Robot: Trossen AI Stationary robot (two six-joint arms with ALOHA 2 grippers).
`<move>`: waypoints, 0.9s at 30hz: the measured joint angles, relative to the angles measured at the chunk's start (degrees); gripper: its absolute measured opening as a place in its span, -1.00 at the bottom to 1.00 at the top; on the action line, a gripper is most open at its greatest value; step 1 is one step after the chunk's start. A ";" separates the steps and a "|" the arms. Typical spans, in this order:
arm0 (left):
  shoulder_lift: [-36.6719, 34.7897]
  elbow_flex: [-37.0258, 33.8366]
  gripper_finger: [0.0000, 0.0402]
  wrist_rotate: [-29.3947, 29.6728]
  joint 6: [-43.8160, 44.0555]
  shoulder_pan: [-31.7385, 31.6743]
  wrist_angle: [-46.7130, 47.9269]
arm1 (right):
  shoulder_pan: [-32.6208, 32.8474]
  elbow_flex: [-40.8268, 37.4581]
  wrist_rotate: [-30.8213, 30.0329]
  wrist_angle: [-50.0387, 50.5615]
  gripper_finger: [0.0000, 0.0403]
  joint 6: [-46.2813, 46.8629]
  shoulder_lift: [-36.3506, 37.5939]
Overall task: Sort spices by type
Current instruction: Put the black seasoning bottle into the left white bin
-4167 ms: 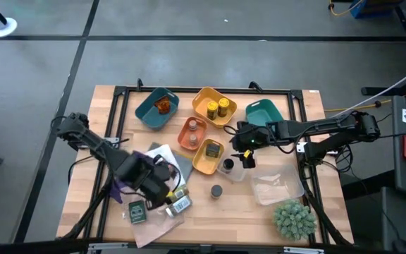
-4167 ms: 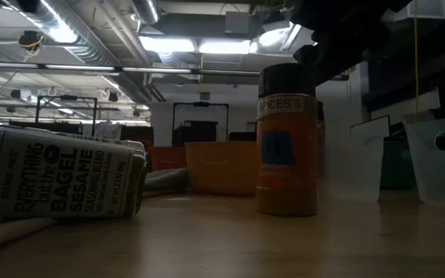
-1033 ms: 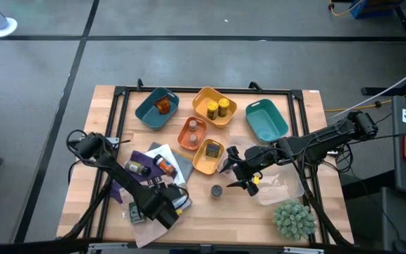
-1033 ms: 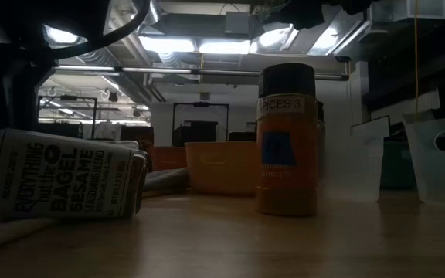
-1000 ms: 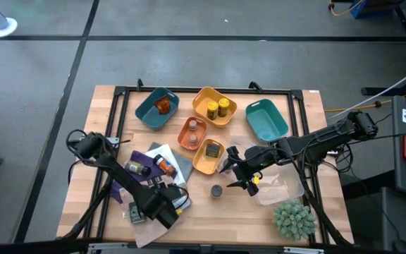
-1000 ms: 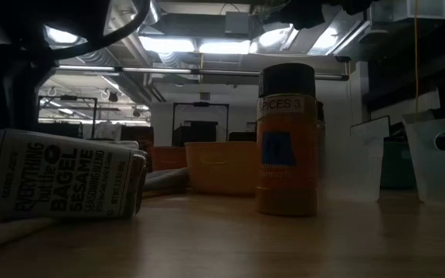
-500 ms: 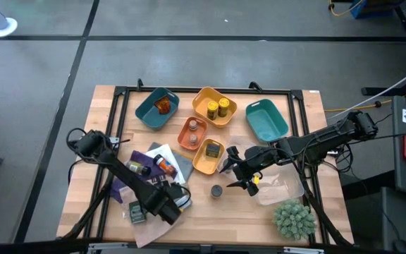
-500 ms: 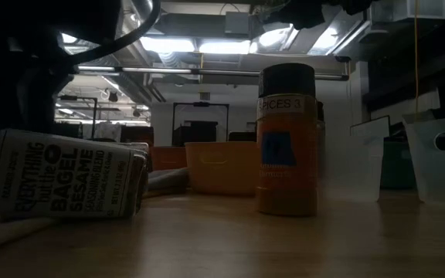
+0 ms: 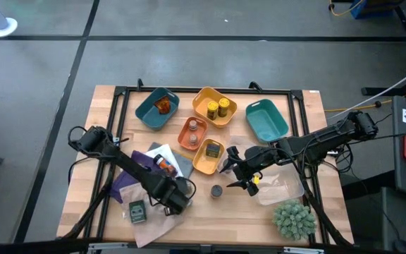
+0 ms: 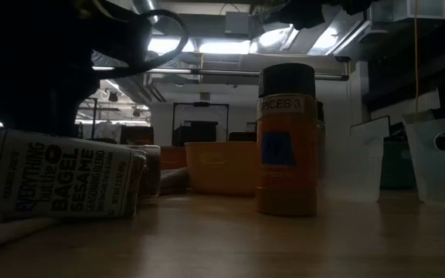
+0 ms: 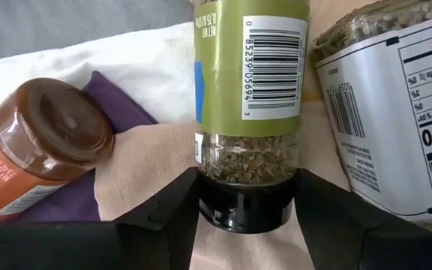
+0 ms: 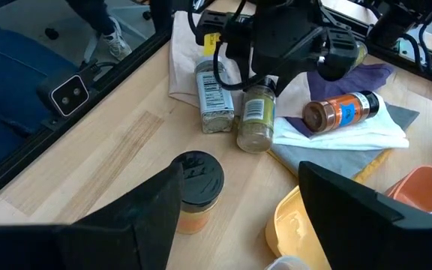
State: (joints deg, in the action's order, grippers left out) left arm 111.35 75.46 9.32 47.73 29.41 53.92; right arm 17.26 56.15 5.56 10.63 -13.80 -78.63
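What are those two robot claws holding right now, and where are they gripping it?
The left gripper has its fingers around the dark-lid end of a green-labelled herb jar lying on the cloths. The right gripper is open and holds nothing.

1. Pale wooden counter (image 9: pixel 210 212) edged by a black metal frame (image 9: pixel 118 95).
2. Grey floor (image 9: pixel 189 42) all around, crossed by dark seam lines.
3. Beyond the counter, an open ceiling with pipes and bright strip lights (image 10: pixel 199 46).
4. Farther back, a dark doorway-like frame (image 10: pixel 201 122) against a pale wall.
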 joint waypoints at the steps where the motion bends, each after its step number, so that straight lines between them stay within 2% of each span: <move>1: -0.02 0.00 -0.10 -0.81 -0.48 -0.35 -0.01 | 0.00 0.00 0.01 0.00 0.31 0.00 0.00; 7: -0.53 -0.09 -0.24 -2.11 -2.00 -1.35 -0.13 | 0.00 -0.01 0.02 0.02 0.31 0.00 0.00; 12: -1.14 -0.15 -0.23 -2.86 -2.15 -1.71 -0.62 | 0.00 -0.01 0.02 0.08 0.31 0.00 0.00; 21: 0.76 -0.45 0.20 -2.94 -1.57 -2.06 -1.96 | 0.00 -0.01 0.02 0.28 0.31 0.00 0.00; 27: 2.10 -0.11 0.25 -4.26 -3.34 -3.20 -1.59 | -0.01 -0.01 0.02 0.33 0.31 0.00 0.00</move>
State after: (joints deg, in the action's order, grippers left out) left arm 113.45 75.35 5.05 44.39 26.21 52.34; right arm 17.25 56.14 5.58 10.96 -13.80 -78.63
